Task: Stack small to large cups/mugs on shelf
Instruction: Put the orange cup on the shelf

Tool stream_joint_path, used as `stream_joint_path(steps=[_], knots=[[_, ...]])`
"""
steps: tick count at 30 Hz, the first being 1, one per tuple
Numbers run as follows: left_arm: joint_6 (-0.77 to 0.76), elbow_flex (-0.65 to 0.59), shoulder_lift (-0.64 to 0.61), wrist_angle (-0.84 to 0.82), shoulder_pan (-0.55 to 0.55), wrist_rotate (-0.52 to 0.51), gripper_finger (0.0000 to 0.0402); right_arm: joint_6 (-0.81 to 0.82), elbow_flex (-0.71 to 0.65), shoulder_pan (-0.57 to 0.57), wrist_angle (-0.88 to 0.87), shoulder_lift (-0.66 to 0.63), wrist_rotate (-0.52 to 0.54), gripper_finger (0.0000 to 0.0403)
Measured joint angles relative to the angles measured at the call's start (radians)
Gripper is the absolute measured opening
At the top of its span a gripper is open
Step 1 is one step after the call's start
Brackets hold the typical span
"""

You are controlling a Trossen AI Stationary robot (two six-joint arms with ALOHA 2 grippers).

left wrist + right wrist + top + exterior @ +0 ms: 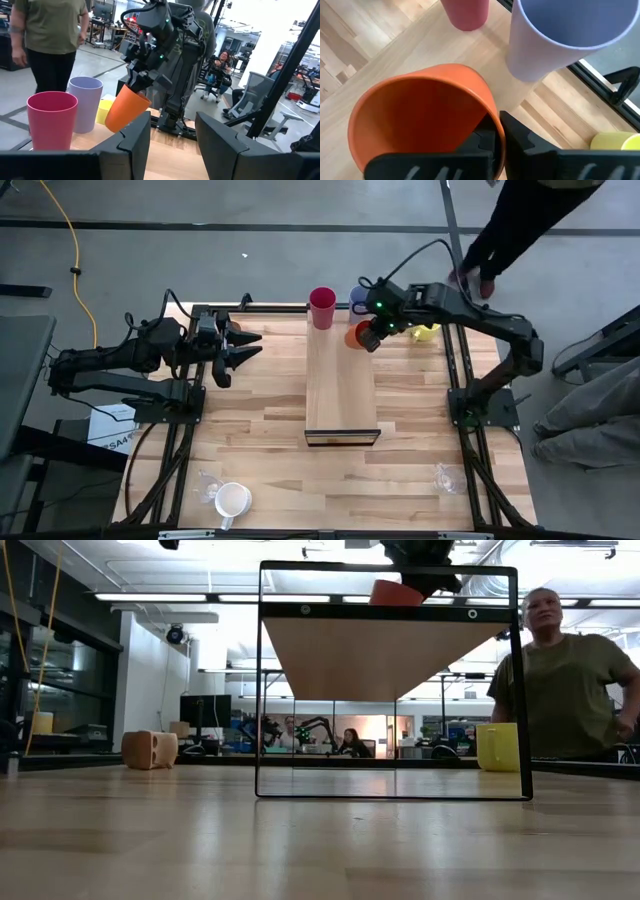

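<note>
Tilting orange tumbler [126,107], smooth, open-mouthed

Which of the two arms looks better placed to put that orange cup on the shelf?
The right. Its gripper already pinches the orange tumbler over the shelf, while the left gripper waits open, off to the side.

**Robot body: what you see**

Your two arms are matte black with jointed links. The right arm [480,315] carries a looping black cable and a green indicator light; the left arm [120,360] ends in angular black fingers [132,142].
</note>
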Motion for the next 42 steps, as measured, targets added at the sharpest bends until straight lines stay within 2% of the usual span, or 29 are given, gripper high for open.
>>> stream_joint_path(steps=[22, 27, 42], knots=[[0.0, 0.0, 0.0, 0.0, 0.0, 0.0, 0.0145, 0.117, 0.0, -0.06, -0.043, 0.006, 0.008, 0.0], [0.0, 0.0, 0.0, 0.0, 0.0, -0.007, 0.0145, 0.163, -0.001, -0.081, -0.08, 0.017, -0.036, 0.0], [0.0, 0.001, 0.0, 0.002, 0.0, -0.007, 0.0145, 0.207, -0.001, -0.116, -0.102, 0.04, -0.054, 0.0]])
